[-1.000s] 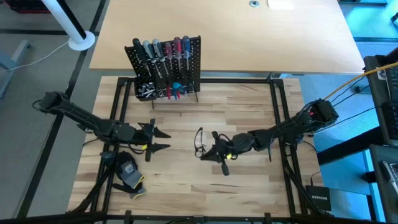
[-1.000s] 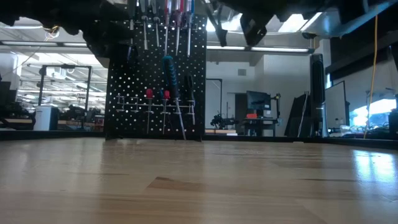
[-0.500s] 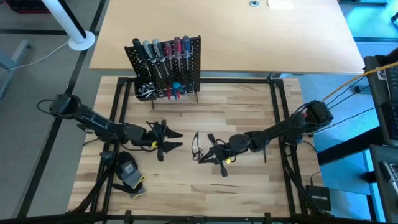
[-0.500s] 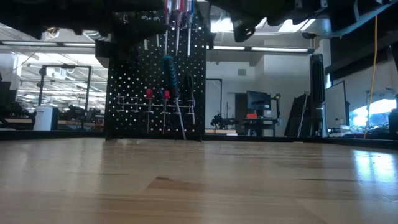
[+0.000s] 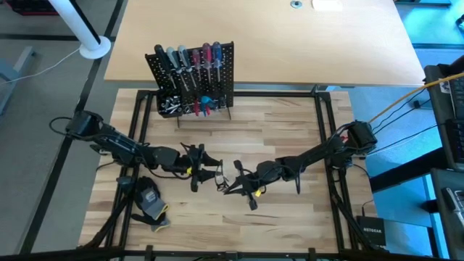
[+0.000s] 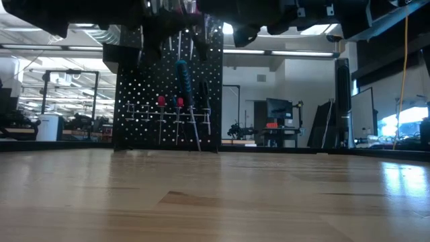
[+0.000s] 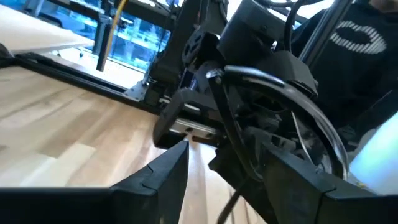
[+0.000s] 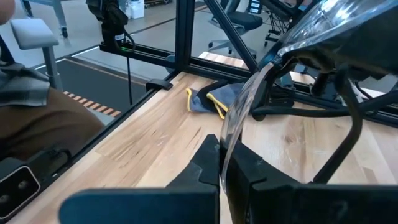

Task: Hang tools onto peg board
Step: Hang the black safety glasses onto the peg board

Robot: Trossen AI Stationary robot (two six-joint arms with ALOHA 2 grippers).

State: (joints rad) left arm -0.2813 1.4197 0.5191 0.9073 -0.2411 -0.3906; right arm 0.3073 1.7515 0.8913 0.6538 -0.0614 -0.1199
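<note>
Right pincer sits a little below the centre of the overhead frame; you can see its fingers pressed together on the clear lens of a pair of safety glasses, which it holds above the wooden table; the dark frame of the glasses points toward the left of that frame.

Your left pincer is just beside it, on its left; its fingers stand apart, and the glasses and the right pincer fill the space right in front of them; I cannot tell whether those fingers touch the glasses.

You will find the peg board in the upper left of the overhead frame, upright at the far edge of the table and well apart from both pincers; a row of screwdrivers hangs along its top, with black, grey, red and blue handles; the black bin at its lower left corner holds small silver bits.

A grey glove with yellow trim lies at the lower left of the overhead frame, near your left arm.
</note>
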